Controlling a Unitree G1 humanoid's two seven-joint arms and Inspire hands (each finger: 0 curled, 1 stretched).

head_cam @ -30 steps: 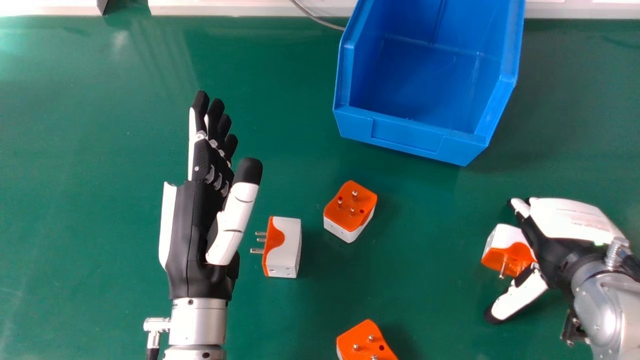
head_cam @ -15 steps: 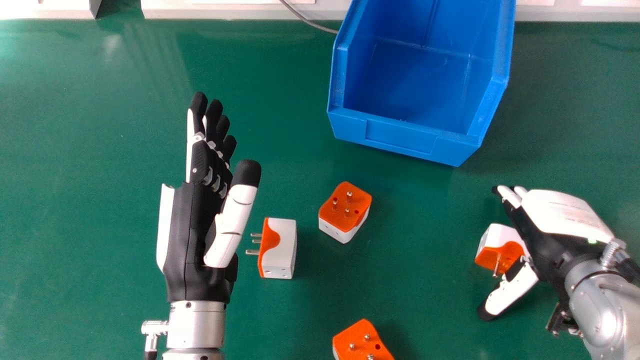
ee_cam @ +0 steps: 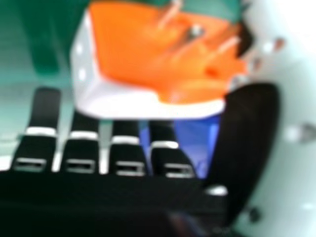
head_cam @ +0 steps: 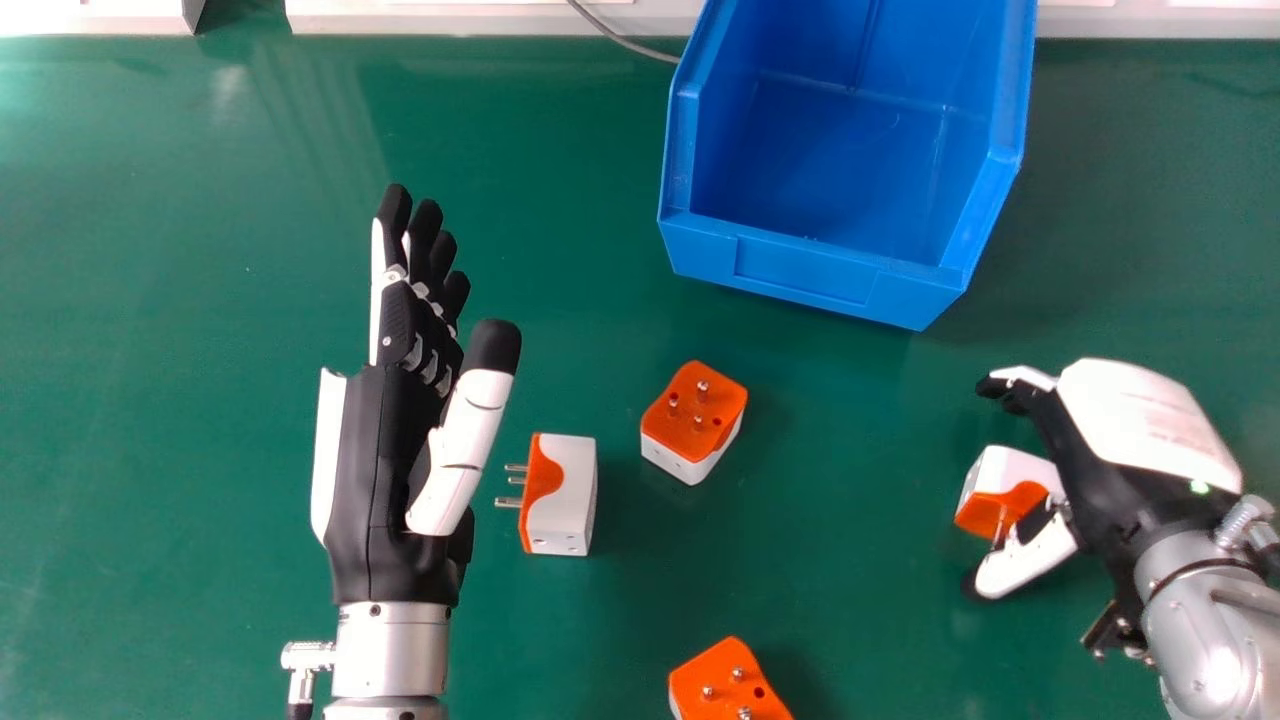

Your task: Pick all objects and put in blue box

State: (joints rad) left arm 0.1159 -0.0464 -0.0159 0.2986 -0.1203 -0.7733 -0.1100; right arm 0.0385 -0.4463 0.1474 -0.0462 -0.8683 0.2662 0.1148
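Orange-and-white three-pin plug adapter (head_cam: 1010, 470) lies on the green table (head_cam: 850, 420) between the spread fingers and thumb of the black-and-white right hand (head_cam: 1140, 410), nearer the robot than the open blue plastic box (head_cam: 830, 265), with the left hand (head_cam: 385, 480) spread too, at the head view's left.

A smooth green tabletop (head_cam: 200, 350) is stretching across the frame in the head view, its surface gleaming under bright light. Pale reflections are streaking its upper left, where a small whitish glare spot (head_cam: 228, 85) is shining. A white ledge (head_cam: 450, 18) is running along the top edge, a gap breaking it at upper left. At top center, a thin gray cable (head_cam: 625, 42) is curving down from the ledge onto the green.
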